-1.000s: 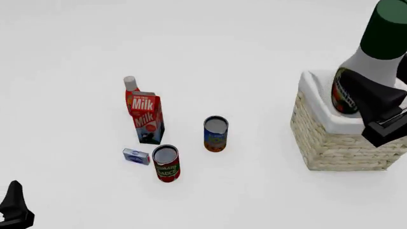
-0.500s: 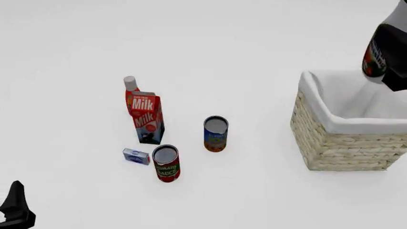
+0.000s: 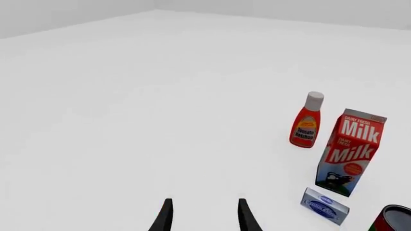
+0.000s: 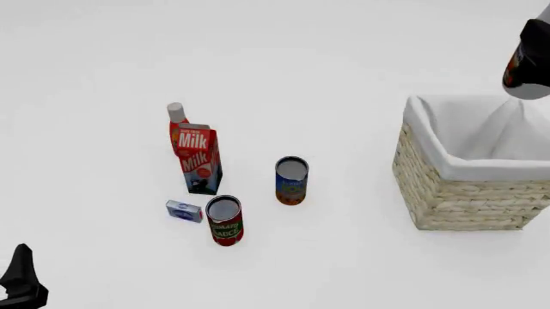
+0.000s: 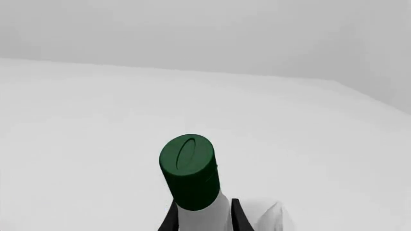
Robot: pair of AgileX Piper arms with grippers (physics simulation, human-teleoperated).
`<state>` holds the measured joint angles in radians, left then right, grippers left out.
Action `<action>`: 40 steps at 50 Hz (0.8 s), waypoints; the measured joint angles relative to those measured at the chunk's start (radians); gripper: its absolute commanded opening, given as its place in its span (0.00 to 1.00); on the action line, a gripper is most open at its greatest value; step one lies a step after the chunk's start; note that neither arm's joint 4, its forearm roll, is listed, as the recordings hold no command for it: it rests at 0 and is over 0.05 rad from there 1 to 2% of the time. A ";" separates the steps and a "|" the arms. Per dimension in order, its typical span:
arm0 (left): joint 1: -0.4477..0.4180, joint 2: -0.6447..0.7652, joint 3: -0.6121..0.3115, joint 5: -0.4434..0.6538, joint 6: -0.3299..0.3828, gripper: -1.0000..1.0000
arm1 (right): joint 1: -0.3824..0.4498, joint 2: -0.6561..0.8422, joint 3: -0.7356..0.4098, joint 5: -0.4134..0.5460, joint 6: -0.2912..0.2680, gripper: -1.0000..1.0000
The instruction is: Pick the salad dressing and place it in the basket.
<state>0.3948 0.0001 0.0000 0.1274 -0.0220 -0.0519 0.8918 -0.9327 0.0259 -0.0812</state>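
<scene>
The salad dressing (image 4: 522,80) shows only as its white lower body and label at the front view's right edge, above the far side of the basket (image 4: 455,193). The basket is wicker with a white lining and looks empty. In the right wrist view the dark green cap (image 5: 188,169) and white neck stand between the fingers (image 5: 170,219). My right gripper (image 5: 202,212) is shut on the bottle. In the front view it is a dark shape (image 4: 534,35) at the edge. My left gripper (image 3: 204,214) is open and empty, low at the front left (image 4: 22,283).
A red ketchup bottle (image 4: 176,116) stands behind a milk carton (image 4: 199,158). Near them are a small blue box (image 4: 184,210), a red sauce can (image 4: 224,220) and a blue can (image 4: 292,180). The same group shows in the left wrist view, milk carton (image 3: 350,151) included.
My right gripper has carried the salad dressing from low over the basket up and to the right, so it is now mostly out of the front view. The left arm has not moved.
</scene>
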 measured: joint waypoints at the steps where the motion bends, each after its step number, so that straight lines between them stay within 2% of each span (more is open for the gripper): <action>1: 0.000 0.000 0.000 0.000 0.000 1.00 | -0.005 0.007 0.000 -0.006 0.003 0.00; 27: -0.006 0.000 0.000 0.000 0.005 1.00 | -0.109 0.241 -0.007 -0.167 0.060 0.00; 40: -0.005 0.000 0.000 0.001 0.002 1.00 | -0.143 0.331 -0.014 -0.202 0.092 0.00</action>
<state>0.3896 0.0001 0.0000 0.1289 -0.0201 -0.1945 1.2226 -0.9469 -0.1758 0.0106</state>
